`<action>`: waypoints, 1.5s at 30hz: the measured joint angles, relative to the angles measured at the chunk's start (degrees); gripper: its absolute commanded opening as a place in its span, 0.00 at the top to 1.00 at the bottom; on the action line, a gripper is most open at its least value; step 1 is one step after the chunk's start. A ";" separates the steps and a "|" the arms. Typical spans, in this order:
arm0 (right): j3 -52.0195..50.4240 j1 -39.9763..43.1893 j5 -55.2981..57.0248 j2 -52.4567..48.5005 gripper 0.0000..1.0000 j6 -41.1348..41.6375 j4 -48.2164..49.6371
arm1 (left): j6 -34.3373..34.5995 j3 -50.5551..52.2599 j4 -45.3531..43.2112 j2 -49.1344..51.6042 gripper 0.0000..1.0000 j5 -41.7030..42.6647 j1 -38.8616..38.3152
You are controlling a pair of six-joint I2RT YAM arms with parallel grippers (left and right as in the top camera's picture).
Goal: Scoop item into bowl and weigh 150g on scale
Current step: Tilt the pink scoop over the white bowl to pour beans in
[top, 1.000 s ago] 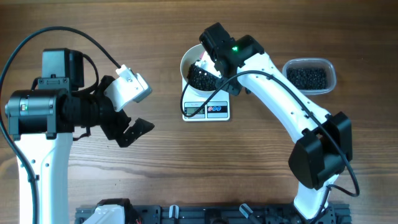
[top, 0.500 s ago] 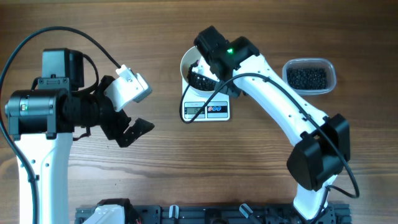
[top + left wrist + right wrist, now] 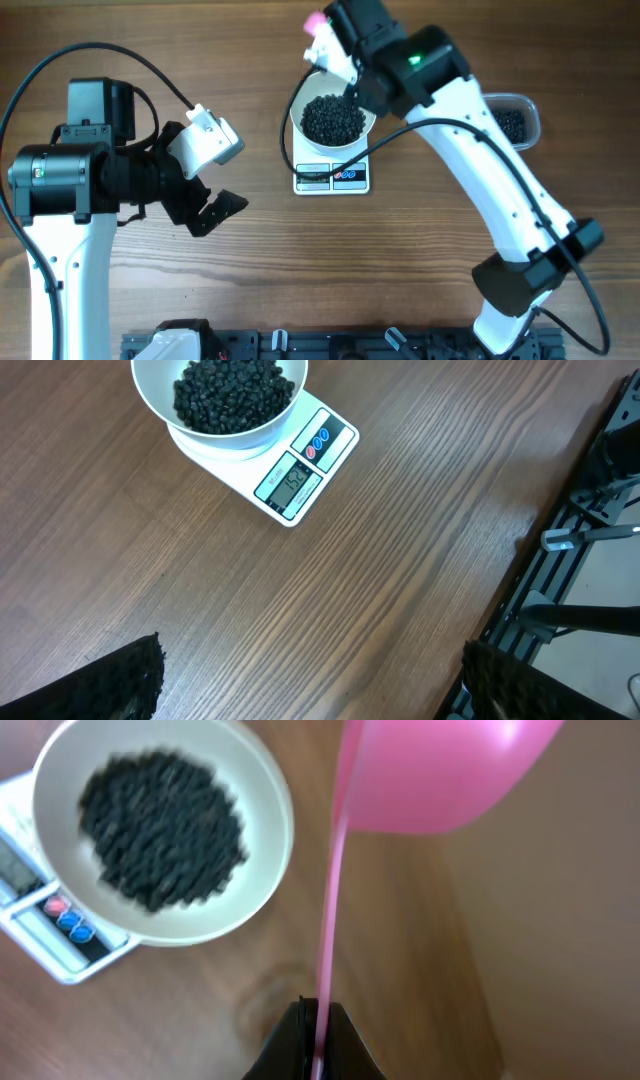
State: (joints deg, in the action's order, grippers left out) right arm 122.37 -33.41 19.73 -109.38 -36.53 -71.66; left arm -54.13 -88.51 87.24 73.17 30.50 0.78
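Wooden table; on scale, bowl heaped with beads. Right gripper pinched tight on pink scoop, outside the bowl's rim. Left gripper spread wide, open wood between it and scale. Tub half hidden behind right arm.

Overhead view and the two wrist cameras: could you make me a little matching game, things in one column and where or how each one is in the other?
Things
1. white bowl
2. pink scoop
3. clear tub
4. left gripper

States
A. open, holding nothing
B. sitting on the kitchen scale, heaped with black beads
C. partly hidden behind the right arm
D. handle pinched in the right gripper

Pairs: 1-B, 2-D, 3-C, 4-A
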 measured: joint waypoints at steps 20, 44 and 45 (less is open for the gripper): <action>0.15 2.54 -18.25 -4.76 0.96 8.07 -13.35 | 0.00 0.00 0.00 0.00 0.00 0.00 0.00; -1.90 2.54 -14.01 -14.16 0.96 12.35 -12.41 | 0.00 0.00 0.00 0.00 0.00 0.02 0.00; -2.27 2.54 -13.94 -14.23 0.96 12.50 -12.94 | 0.00 0.00 0.00 0.00 0.00 0.02 0.00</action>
State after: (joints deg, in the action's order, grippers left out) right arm 120.09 -30.87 5.78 -123.61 -24.03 -84.60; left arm -54.13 -88.51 87.24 73.17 30.52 0.78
